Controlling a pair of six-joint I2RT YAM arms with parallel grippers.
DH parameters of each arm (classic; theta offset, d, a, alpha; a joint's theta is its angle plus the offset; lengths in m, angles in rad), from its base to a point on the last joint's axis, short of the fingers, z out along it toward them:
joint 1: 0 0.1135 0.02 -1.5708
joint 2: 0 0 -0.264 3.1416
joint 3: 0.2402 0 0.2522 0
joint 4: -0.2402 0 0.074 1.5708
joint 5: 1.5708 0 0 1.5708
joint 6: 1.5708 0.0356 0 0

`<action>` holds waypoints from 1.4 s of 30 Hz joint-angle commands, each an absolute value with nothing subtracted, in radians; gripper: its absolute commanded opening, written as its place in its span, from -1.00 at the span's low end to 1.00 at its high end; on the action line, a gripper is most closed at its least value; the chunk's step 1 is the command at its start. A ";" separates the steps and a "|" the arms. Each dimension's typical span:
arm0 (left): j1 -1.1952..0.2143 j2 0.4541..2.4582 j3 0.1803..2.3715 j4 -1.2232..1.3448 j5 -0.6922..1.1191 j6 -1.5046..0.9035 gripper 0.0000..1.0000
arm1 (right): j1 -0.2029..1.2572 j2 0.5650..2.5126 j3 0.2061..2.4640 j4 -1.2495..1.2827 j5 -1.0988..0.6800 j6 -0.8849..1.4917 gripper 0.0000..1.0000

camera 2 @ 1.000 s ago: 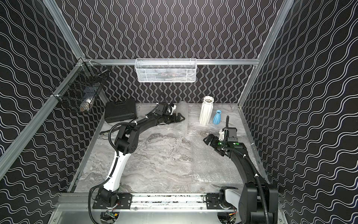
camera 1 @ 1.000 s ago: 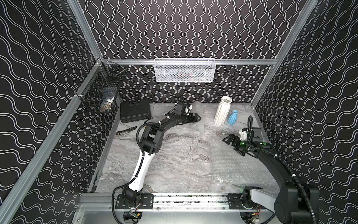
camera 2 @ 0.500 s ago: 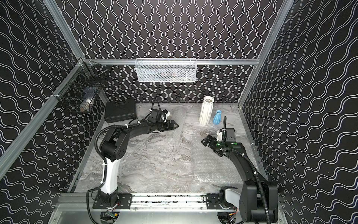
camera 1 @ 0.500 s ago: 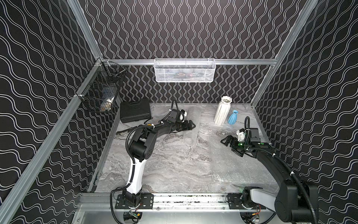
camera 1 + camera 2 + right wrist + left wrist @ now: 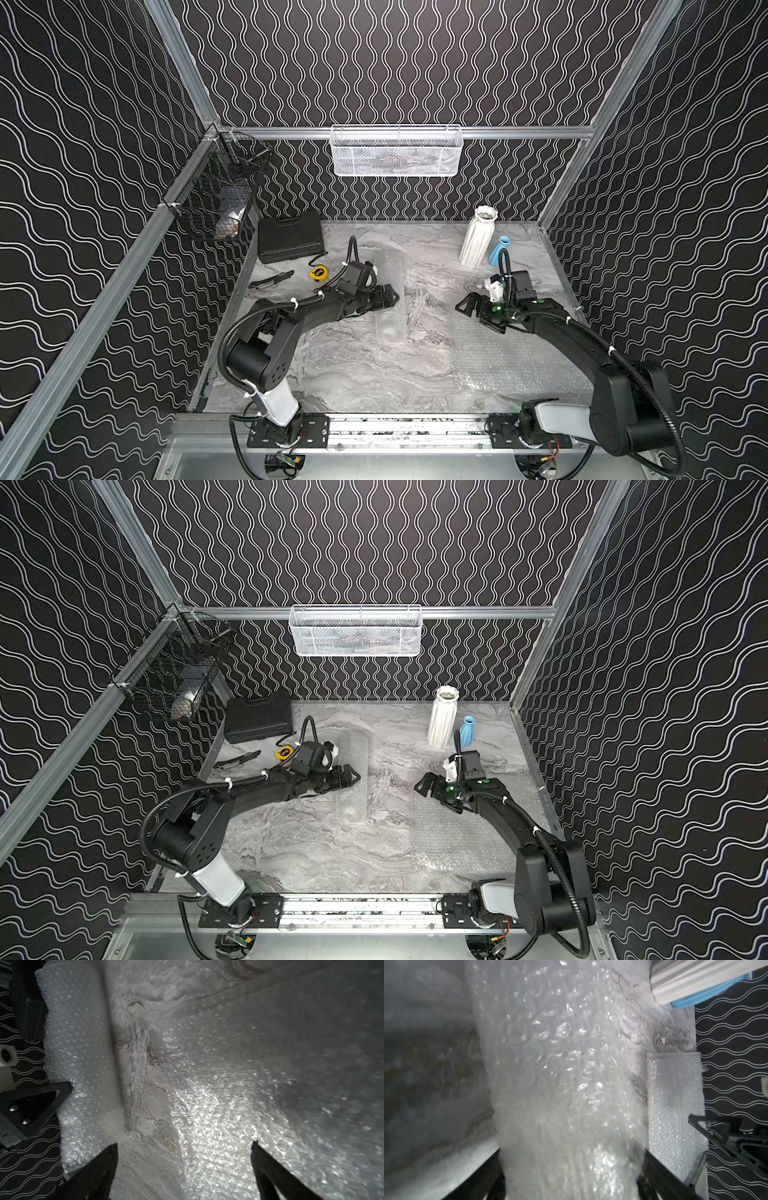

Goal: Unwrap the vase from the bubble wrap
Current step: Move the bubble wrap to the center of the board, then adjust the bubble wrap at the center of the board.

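A roll of bubble wrap (image 5: 390, 324) (image 5: 355, 806) lies lengthways mid-table, and no vase shows through it. My left gripper (image 5: 388, 296) (image 5: 351, 776) is shut across the roll. In the left wrist view the roll (image 5: 550, 1053) fills the gap of that gripper (image 5: 572, 1153), with both jaws pressed to its sides. My right gripper (image 5: 473, 313) (image 5: 428, 789) (image 5: 185, 1144) hangs open and empty to the roll's right, over the edge of a flat bubble wrap sheet (image 5: 511, 357) (image 5: 270, 1064). The roll (image 5: 79, 1043) also shows in the right wrist view.
A white ribbed vase (image 5: 478, 241) and a small blue vase (image 5: 500, 249) stand unwrapped at the back right. A black case (image 5: 289, 241), a yellow tape measure (image 5: 318, 272) and a dark hand tool (image 5: 270, 280) lie back left. Wire baskets (image 5: 395, 151) (image 5: 216, 199) hang on the walls.
My left arm drew back from the far end of the roll toward its middle, and its jaws closed onto the roll. The right gripper shifted slightly and stayed open.
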State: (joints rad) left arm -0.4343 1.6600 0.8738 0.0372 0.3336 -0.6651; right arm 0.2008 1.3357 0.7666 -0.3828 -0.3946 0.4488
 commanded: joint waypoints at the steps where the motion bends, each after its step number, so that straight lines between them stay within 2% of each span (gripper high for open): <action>1: -0.485 1.587 0.820 0.039 0.321 -0.734 0.73 | 0.253 1.379 0.795 -0.323 -0.374 0.460 0.98; 11: -0.538 1.484 0.696 0.103 0.374 -0.799 0.88 | 0.399 1.514 0.873 -0.252 -0.406 0.489 0.96; 15: -0.538 1.455 0.699 0.095 0.400 -0.773 0.98 | 0.439 1.554 0.906 -0.244 -0.430 0.491 0.90; 21: -0.526 1.410 0.706 0.069 0.422 -0.716 0.99 | 0.490 1.604 0.946 -0.224 -0.470 0.497 0.78; 35: -0.312 1.308 0.696 -0.091 0.399 -0.609 0.91 | 0.553 1.701 1.030 -0.197 -0.499 0.513 0.65; 42: -0.233 1.392 0.672 -0.006 0.490 -0.672 0.80 | 0.563 1.755 1.057 -0.197 -0.480 0.526 0.59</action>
